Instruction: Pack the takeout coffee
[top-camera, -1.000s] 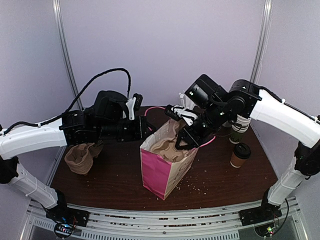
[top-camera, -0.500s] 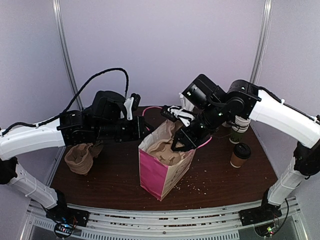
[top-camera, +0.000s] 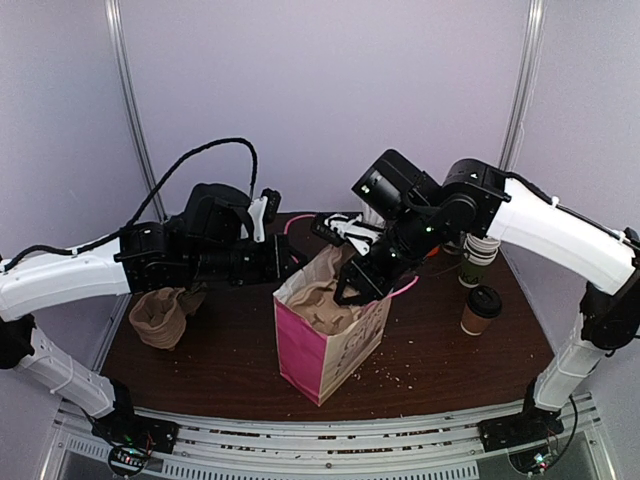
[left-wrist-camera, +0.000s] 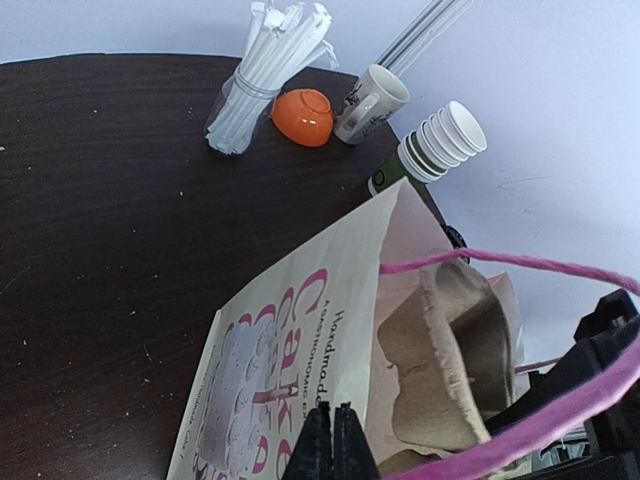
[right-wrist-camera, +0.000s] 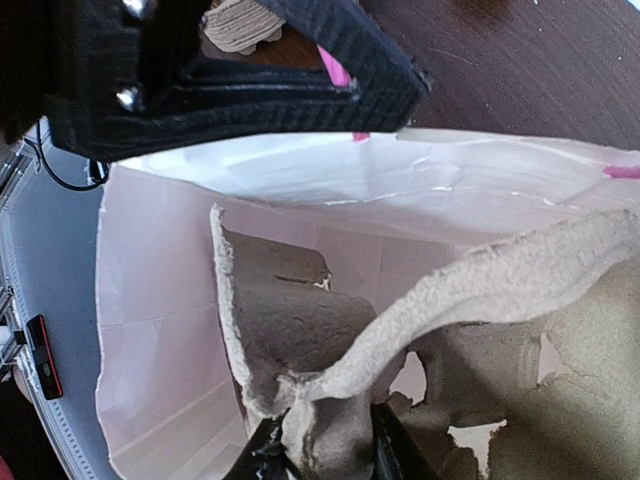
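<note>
- Table (top-camera: 200, 370): dark wood, with crumbs scattered toward the near edge.
- Pink paper bag (top-camera: 322, 350): upright mid-table, mouth open. The left gripper (left-wrist-camera: 331, 442) is fully closed just outside the bag's far-left rim, not gripping it.
- Pulp cup carrier (right-wrist-camera: 300, 330): tilted, partway down inside the bag. The right gripper (right-wrist-camera: 325, 448) is only slightly parted, clamped on the carrier's edge.
- Takeout coffee (top-camera: 481, 309): upright on the table right of the bag, just near of the stack of paper cups (top-camera: 480, 250) and well apart from both grippers. Not packed yet.
- Step, my read: seating the carrier in the bag ahead of the cup.
- Next move calls for:
  - pushing the carrier flat to the bag's bottom;
  - the right gripper letting go and reaching right to take the coffee upright;
  - the left gripper taking hold of the rim so the mouth doesn't fold.
</note>
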